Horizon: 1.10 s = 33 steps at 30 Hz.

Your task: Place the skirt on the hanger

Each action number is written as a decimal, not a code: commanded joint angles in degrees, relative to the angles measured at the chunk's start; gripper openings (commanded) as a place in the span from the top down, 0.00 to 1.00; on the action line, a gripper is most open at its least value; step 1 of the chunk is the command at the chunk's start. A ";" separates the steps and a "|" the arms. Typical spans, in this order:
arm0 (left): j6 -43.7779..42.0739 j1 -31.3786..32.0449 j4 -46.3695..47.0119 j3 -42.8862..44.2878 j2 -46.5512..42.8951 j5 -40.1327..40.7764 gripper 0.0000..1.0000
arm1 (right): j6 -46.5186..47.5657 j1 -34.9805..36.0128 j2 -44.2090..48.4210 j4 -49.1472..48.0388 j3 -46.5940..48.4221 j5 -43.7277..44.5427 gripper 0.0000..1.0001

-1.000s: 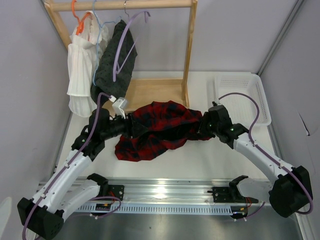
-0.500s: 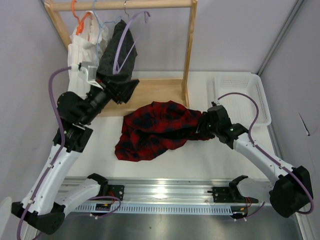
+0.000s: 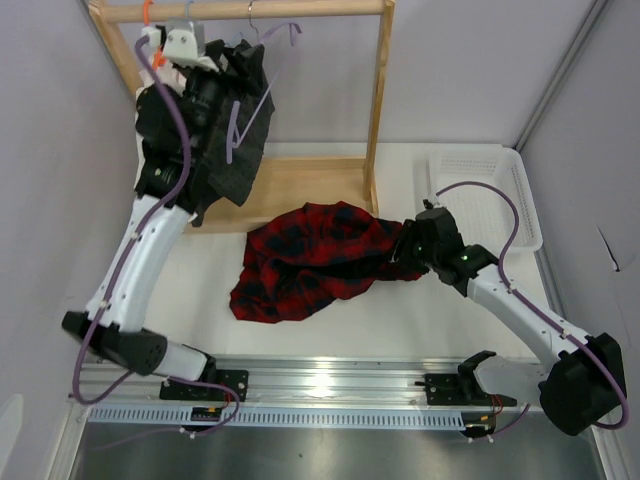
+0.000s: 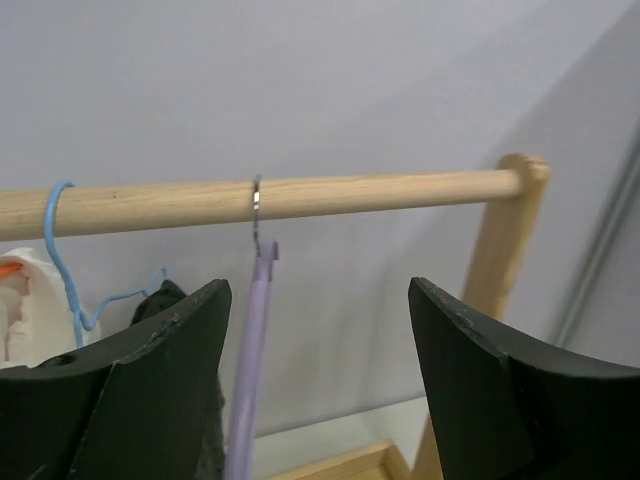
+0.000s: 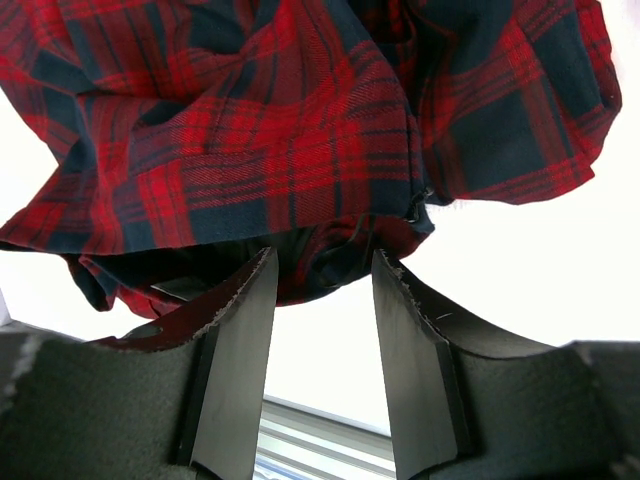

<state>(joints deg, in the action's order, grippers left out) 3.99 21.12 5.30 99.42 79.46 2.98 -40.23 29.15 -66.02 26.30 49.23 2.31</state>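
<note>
The red-and-black checked skirt [image 3: 315, 255] lies crumpled on the white table, and it fills the top of the right wrist view [image 5: 300, 150]. My right gripper [image 3: 405, 252] is open at the skirt's right edge, with a fold of the hem just between its fingertips [image 5: 325, 265]. The lilac hanger [image 3: 233, 128] hangs by a metal hook from the wooden rod [image 3: 300, 8]. My left gripper [image 3: 235, 65] is raised to the rack and open. In the left wrist view the hanger's neck [image 4: 250, 370] stands between the jaws, close to the left finger [image 4: 150, 390].
A dark dotted garment [image 3: 235, 165] hangs on a pale blue hanger [image 4: 62, 250], behind the lilac hanger. An orange hanger [image 3: 148, 12] holds a white garment, mostly hidden by my left arm. The rack's wooden base [image 3: 300, 185] and post [image 3: 378, 90] stand behind the skirt. A white basket [image 3: 480, 190] sits at the right.
My left gripper let go of the skirt's left end and swung up to the lilac hanger on the rack. The skirt's left side slumped. The right arm stayed put.
</note>
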 commanded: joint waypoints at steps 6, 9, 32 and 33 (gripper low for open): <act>-2.05 -5.83 -9.69 19.74 15.35 -1.74 0.24 | 1.12 0.21 2.12 0.59 4.11 -0.20 0.51; -3.10 -6.09 -12.06 24.23 18.87 -5.00 0.24 | 1.47 0.21 2.30 0.85 4.47 -0.11 0.51; -4.96 -6.36 -18.22 32.95 26.18 -7.03 0.33 | 2.17 -2.69 3.44 -0.46 2.10 -3.26 0.51; -4.78 -6.36 -18.13 32.95 26.27 -7.03 0.33 | 2.17 -2.69 3.44 -0.55 2.01 -3.27 0.51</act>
<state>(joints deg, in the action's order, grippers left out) 0.01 15.18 -13.58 129.54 105.60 -3.09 -38.89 26.76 -63.72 26.72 51.22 0.60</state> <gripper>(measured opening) 0.672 0.488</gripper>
